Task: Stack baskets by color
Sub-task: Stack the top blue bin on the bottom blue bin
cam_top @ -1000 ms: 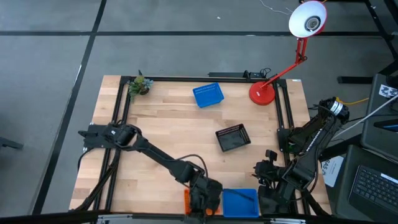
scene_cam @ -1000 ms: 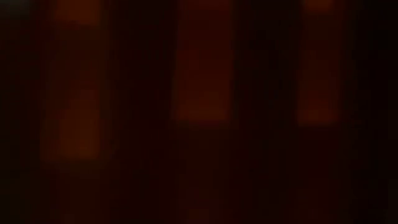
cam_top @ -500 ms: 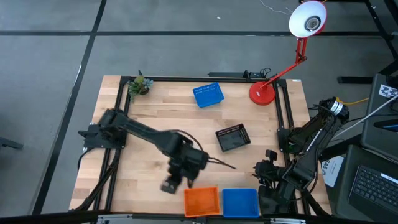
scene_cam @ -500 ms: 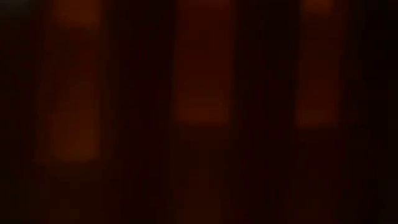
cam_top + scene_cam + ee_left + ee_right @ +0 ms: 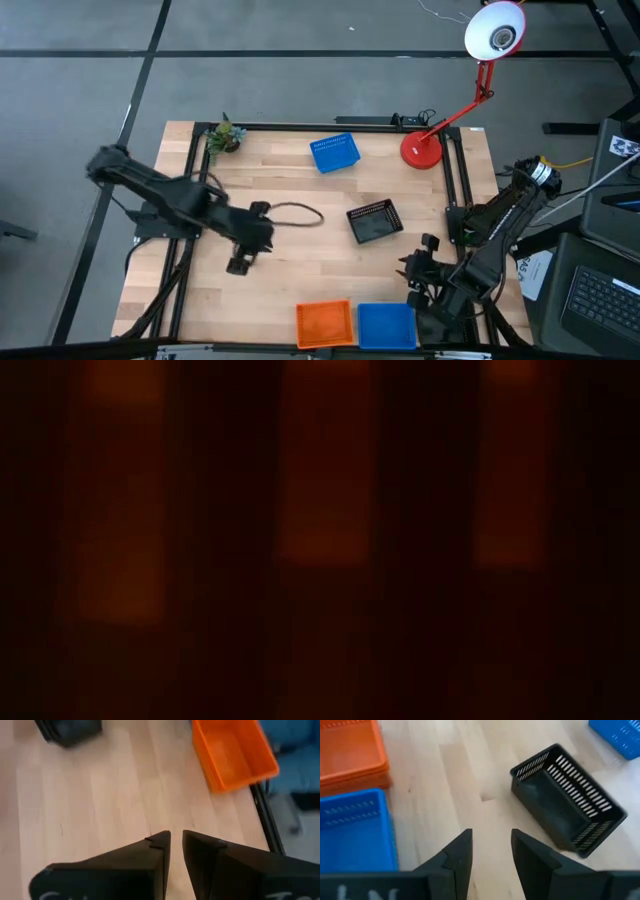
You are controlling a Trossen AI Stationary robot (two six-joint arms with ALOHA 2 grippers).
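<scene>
Left end effector (image 5: 238, 266) now off orange basket (image 5: 323, 323)

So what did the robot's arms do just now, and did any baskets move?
The left hand left the orange basket at the near table edge, beside the blue basket, and pulled back empty toward the table's left side. The right hand shifted only slightly, open and empty. The black basket, the far blue basket, the lamp and the plant stayed put.
</scene>
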